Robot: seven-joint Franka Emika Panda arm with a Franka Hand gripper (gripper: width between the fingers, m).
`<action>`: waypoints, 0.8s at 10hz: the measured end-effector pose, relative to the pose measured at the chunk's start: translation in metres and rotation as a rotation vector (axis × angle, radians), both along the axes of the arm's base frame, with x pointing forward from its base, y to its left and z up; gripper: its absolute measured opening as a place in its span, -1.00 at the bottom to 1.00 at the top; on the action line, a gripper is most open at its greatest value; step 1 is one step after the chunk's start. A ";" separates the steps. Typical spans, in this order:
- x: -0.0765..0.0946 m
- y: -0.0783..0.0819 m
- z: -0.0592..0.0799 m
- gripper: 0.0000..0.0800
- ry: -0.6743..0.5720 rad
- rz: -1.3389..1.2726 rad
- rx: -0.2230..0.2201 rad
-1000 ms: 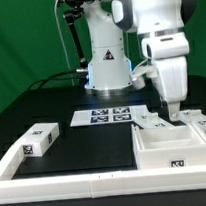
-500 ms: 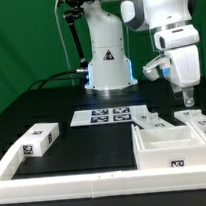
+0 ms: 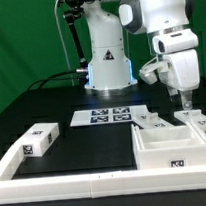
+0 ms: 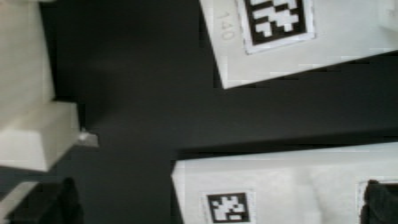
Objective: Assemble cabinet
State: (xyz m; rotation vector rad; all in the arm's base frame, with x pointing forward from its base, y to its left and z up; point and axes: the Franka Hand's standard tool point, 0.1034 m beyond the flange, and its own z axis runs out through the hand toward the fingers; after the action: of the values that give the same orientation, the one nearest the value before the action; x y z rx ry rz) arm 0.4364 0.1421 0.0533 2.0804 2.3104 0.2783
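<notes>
Hovering wide open and empty at the exterior view's right: gripper (image 3: 187, 105), over a flat tagged cabinet panel (image 3: 200, 119) behind the open cabinet box (image 3: 171, 149), lower right. Seemingly the pick-up step; next, descending squarely to straddle the panel's edges.

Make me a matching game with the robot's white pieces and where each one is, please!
Things:
1. open box
2. small tagged block
3. marker board
4. gripper

Places:
A. up in the air, exterior view's right
B. exterior view's left
C. flat in the middle
D. sitting low, exterior view's right

Pairs: 1-D, 2-B, 3-C, 4-A
</notes>
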 end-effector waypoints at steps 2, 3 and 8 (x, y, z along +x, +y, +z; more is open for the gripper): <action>-0.013 0.017 -0.008 0.99 0.017 0.111 -0.019; -0.021 0.022 -0.012 0.99 0.048 0.130 -0.036; -0.025 0.027 -0.015 0.99 0.030 0.131 -0.011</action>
State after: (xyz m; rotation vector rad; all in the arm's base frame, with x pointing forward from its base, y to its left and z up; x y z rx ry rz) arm 0.4112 0.1692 0.0381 1.9450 2.4636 0.2372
